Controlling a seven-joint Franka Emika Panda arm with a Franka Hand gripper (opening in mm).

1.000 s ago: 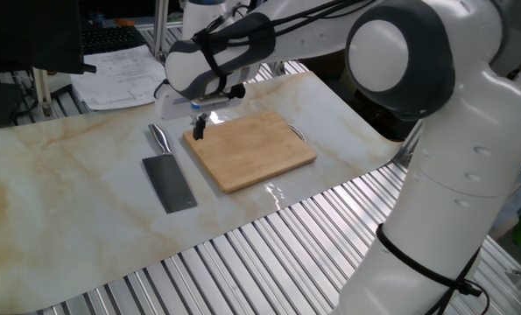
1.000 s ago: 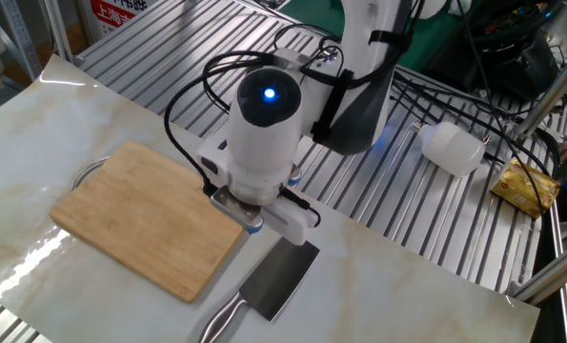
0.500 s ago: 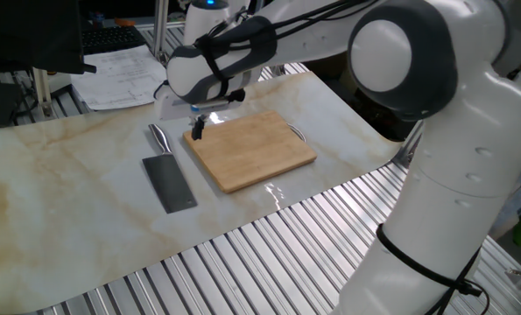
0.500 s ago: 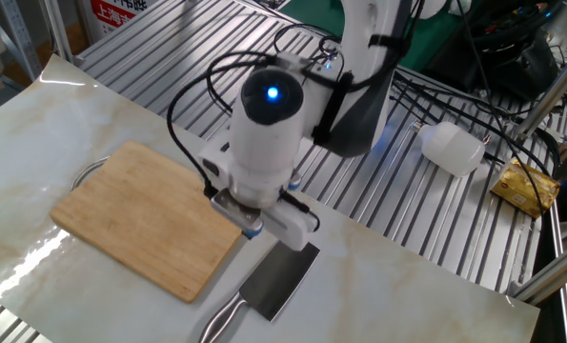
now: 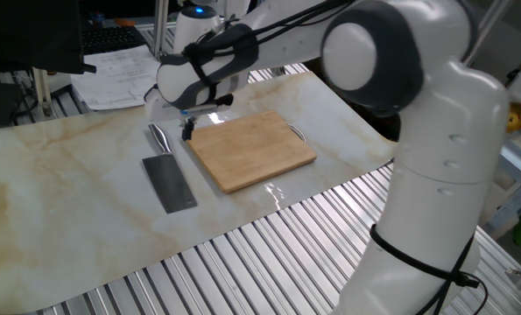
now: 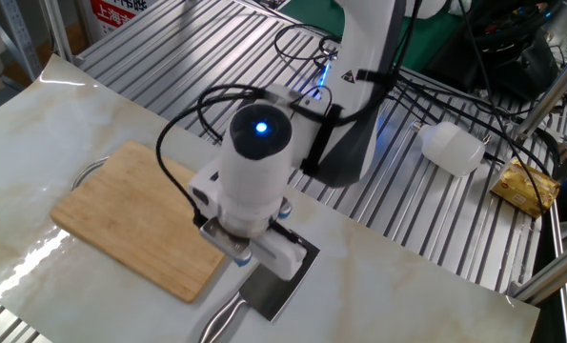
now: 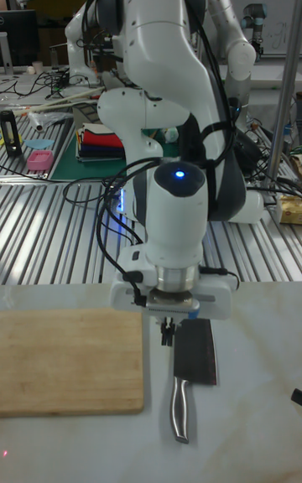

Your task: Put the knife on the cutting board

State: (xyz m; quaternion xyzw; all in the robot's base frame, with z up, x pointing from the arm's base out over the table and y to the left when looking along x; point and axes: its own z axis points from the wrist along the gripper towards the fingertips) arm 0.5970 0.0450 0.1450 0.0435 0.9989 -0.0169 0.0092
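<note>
The knife (image 5: 171, 184) lies flat on the marble-look table, its grey blade (image 7: 197, 353) toward the robot and its silver handle (image 7: 179, 407) away from it. It rests just beside the cutting board (image 5: 251, 149), a bamboo board (image 7: 71, 361) with a metal loop on its far edge. My gripper (image 5: 188, 131) hangs between the board's corner and the knife, close above the table. In the tall fixed view its dark fingertips (image 7: 168, 332) look pressed together and hold nothing. In the other fixed view my hand (image 6: 250, 195) hides the fingertips and part of the blade (image 6: 278, 286).
The marble sheet (image 5: 59, 210) covers a slatted metal table (image 5: 269, 254). Papers (image 5: 120, 74) lie past its far edge. A white bottle (image 6: 452, 148) and a yellow packet (image 6: 524, 186) sit among cables off to the side.
My gripper has shifted off the board's corner toward the knife, and now sits over the gap beside the blade. Knife and board have not moved.
</note>
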